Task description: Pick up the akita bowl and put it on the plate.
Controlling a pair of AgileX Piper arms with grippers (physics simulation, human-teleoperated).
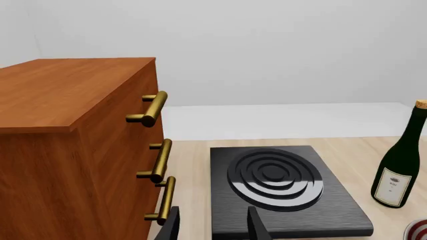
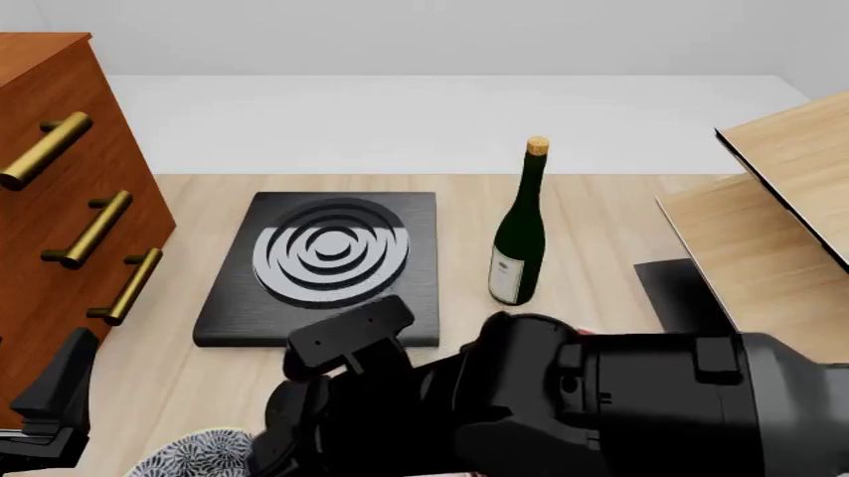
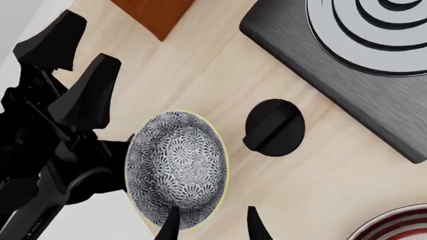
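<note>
So the akita bowl (image 3: 177, 170) is sitting on the tabletop (image 3: 320, 170) just in front of the stove (image 2: 325, 268), near its knob (image 3: 273, 127), and the right gripper (image 3: 208, 226) hangs over the bowl's rim with its jaws parted and nothing between them. The plate (image 3: 393, 225) lies closer to the stove than the bowl, apart from it. The left gripper (image 1: 212, 226) faces the stove with jaws parted too, the wooden cabinet (image 1: 73, 145) next to it.
</note>
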